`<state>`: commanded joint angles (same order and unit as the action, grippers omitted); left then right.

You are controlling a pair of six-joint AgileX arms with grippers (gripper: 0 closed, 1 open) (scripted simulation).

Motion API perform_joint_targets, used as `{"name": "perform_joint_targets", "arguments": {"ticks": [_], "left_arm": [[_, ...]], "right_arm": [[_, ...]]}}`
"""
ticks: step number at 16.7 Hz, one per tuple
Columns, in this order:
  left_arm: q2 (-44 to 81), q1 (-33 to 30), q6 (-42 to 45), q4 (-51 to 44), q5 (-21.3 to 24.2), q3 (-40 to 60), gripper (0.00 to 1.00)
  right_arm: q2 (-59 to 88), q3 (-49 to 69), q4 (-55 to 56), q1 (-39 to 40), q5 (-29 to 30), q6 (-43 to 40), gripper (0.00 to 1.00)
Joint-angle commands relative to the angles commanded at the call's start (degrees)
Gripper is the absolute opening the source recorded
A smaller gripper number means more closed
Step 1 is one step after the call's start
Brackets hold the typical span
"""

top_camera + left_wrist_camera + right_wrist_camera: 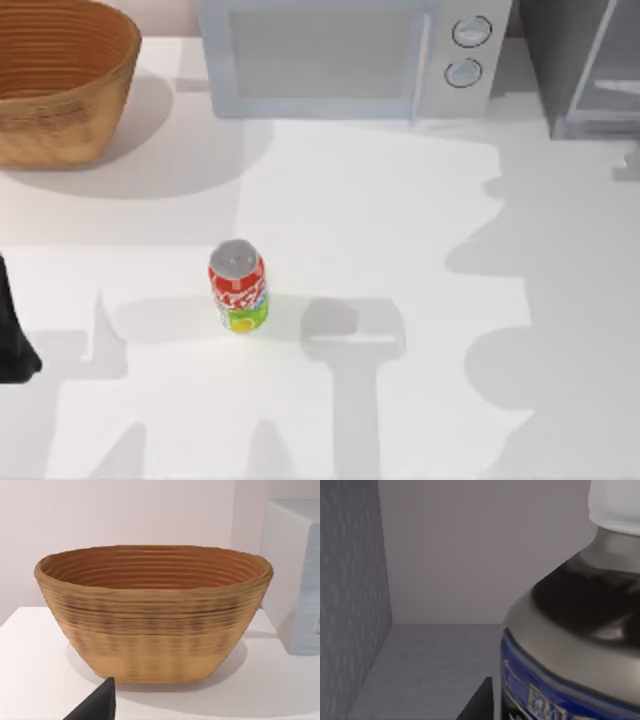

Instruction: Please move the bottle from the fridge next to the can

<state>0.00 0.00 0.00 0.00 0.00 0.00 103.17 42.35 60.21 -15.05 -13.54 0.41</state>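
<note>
The can, red on top and green-yellow below with a silver lid, stands upright left of the table's middle. The grey fridge is at the back right corner. The right wrist view looks into its grey interior, where the bottle stands very close, with a dark body, white cap and blue label band. A dark part of my right gripper sits low beside the bottle. Whether it touches the bottle cannot be told. My left arm is parked at the table's left edge.
A woven basket stands at the back left and faces the left wrist camera. A white microwave with two round knobs sits at the back middle. Arm shadows fall across the white table.
</note>
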Motion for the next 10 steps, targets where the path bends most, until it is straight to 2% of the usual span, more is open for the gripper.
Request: {"name": "perform_joint_targets", "arguments": {"ticks": [4, 10], "left_arm": [[0.0, 0.0, 0.0, 0.0, 0.0, 0.0, 1.00], [0.0, 0.0, 0.0, 0.0, 0.0, 0.0, 1.00]], "right_arm": [[4.8, -0.7, 4.3, 15.2, 15.0, -0.1, 0.00], [10.1, -2.7, 11.2, 46.0, 45.9, 0.1, 0.00]]}}
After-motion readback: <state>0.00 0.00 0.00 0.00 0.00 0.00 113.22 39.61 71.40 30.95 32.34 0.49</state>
